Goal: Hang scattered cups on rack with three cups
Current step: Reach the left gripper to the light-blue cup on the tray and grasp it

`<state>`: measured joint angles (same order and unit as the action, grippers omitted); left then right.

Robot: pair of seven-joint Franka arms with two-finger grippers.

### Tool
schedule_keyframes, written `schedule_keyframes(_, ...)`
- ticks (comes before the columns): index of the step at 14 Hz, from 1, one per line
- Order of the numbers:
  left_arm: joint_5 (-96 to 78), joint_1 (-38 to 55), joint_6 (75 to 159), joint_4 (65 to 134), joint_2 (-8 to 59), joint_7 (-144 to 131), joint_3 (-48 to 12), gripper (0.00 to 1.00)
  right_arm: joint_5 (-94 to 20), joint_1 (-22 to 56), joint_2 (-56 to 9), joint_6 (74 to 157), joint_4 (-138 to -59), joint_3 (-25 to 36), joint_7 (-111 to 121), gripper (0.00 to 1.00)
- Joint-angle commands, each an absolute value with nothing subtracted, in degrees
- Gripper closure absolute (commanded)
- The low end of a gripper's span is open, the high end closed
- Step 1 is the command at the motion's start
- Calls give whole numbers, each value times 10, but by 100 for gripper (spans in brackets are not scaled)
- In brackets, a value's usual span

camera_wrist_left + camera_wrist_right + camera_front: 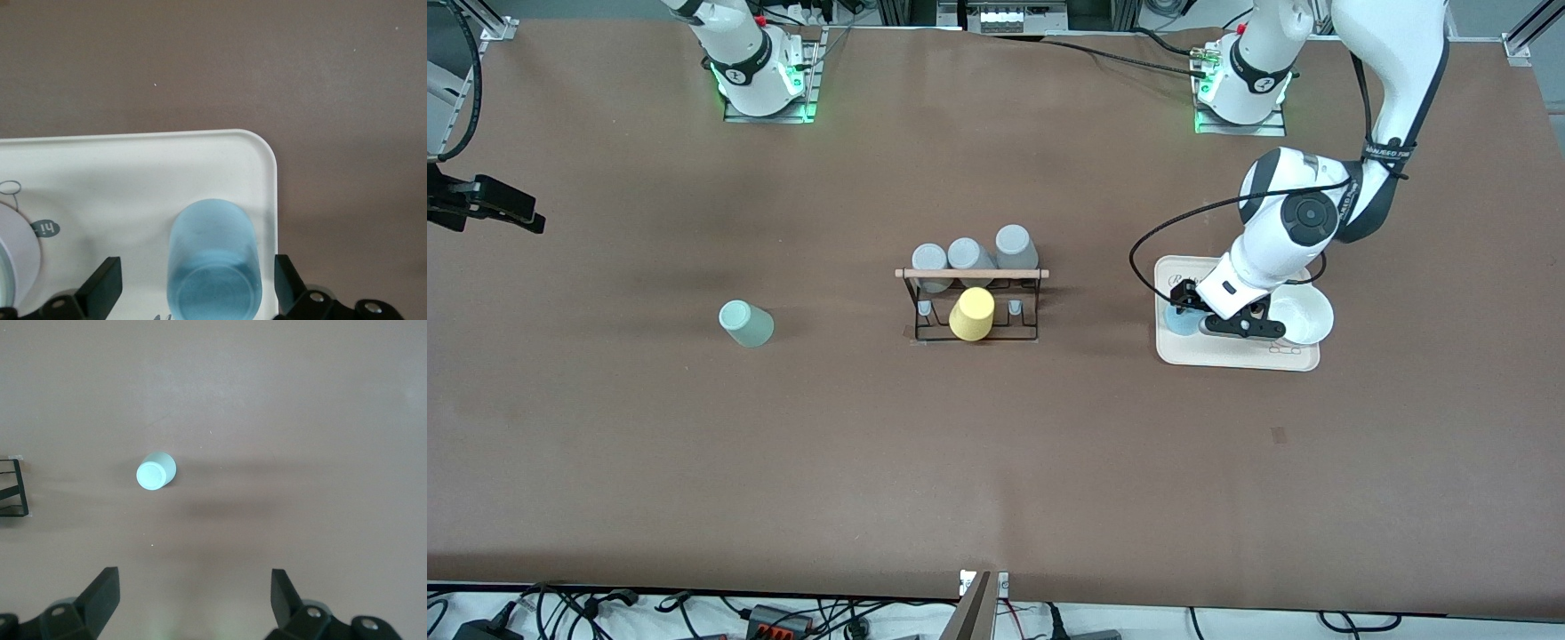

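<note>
Over the cream tray point(1232, 356), my left gripper point(197, 280) straddles the blue cup point(213, 267), fingers spread wide; my right gripper point(193, 597) waits, spread wide too, holding nothing.

My left gripper point(1199, 320) hangs over the tray point(1232, 356), beside a white bowl point(1303, 318). Rack point(971, 302) carries yellow cup point(971, 314); mint cup point(745, 324) lies apart.

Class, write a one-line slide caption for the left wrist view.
Left gripper, jaws open, straddles the light blue cup standing on the cream tray.
</note>
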<state>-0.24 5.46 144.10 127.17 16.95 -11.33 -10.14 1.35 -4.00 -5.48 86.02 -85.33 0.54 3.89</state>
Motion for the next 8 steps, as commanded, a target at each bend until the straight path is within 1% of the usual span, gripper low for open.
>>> schedule_keyframes(1,11,57,1459,1276,177,-126,-104,0,13,-40,-57,851,-844,4,33,0)
schedule_keyframes(3,12,57,1487,1284,189,-125,-104,0,13,-40,-57,850,-844,4,33,0)
schedule_keyframes(5,11,57,1494,1287,191,-125,-104,0,13,-40,-57,850,-844,4,33,0)
schedule_keyframes(6,11,57,1494,1288,191,-125,-104,6,13,-40,-57,850,-844,4,33,0)
schedule_keyframes(8,11,57,1494,1297,190,-125,-104,24,13,-40,-57,850,-844,4,33,0)
